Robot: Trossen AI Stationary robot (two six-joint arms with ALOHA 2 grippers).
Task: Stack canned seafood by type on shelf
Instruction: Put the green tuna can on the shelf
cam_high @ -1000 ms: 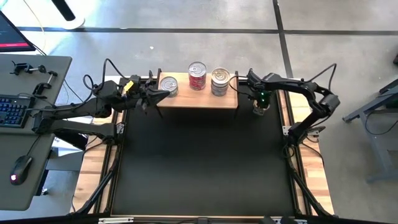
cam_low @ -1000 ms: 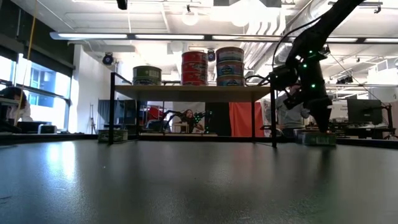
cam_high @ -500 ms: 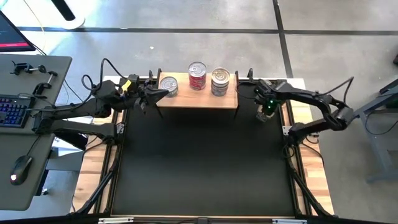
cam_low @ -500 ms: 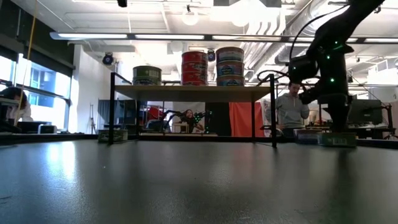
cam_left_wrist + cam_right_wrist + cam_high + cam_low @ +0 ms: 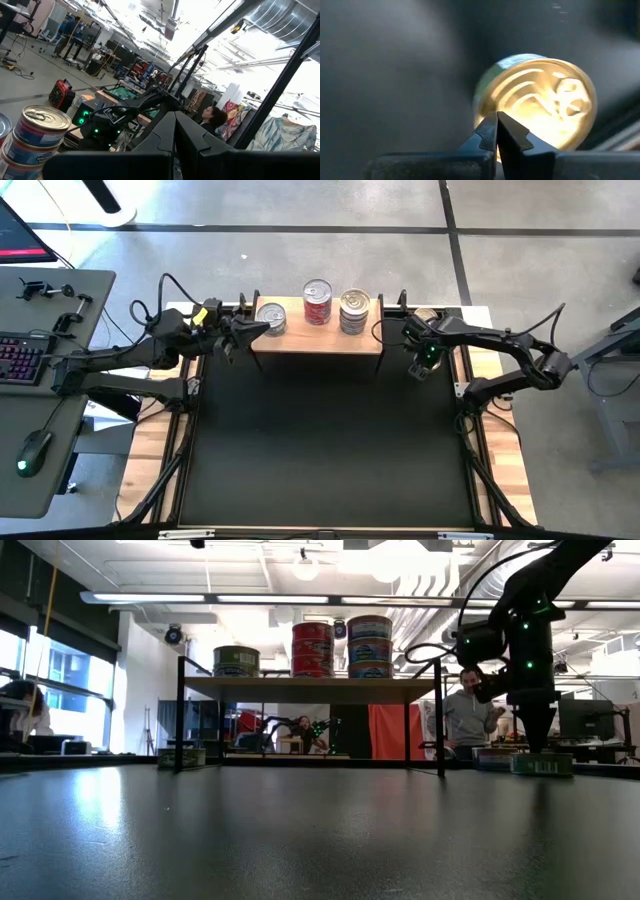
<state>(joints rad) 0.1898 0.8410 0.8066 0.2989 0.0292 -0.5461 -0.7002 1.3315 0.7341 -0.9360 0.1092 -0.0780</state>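
From above I see the shelf (image 5: 318, 338) along the far edge of the surface (image 5: 320, 440), carrying three groups of tins: a single green-label one (image 5: 270, 317) at its left end, a red stack (image 5: 317, 302) in the middle and a bluish stack (image 5: 353, 310) toward the right. My left hand (image 5: 262, 329) sits at the shelf's left end, just beside that single tin; its wrist camera shows the fingers (image 5: 175, 135) pressed together, holding nothing, with the bluish stack (image 5: 32, 135) off to one side. My right hand (image 5: 424, 363) is near the far right corner, off the shelf's right end.

The overhead view hides what lies under it. The low view fills that in: the right hand (image 5: 536, 740) points straight down over a flat tin (image 5: 541, 764) on the surface, and another tin (image 5: 182, 756) sits by the shelf's left leg. The right wrist camera shows the fingers (image 5: 497, 131) closed tight, empty, tips over the edge of a gold lid (image 5: 540, 102). Whether they touch it I cannot tell.
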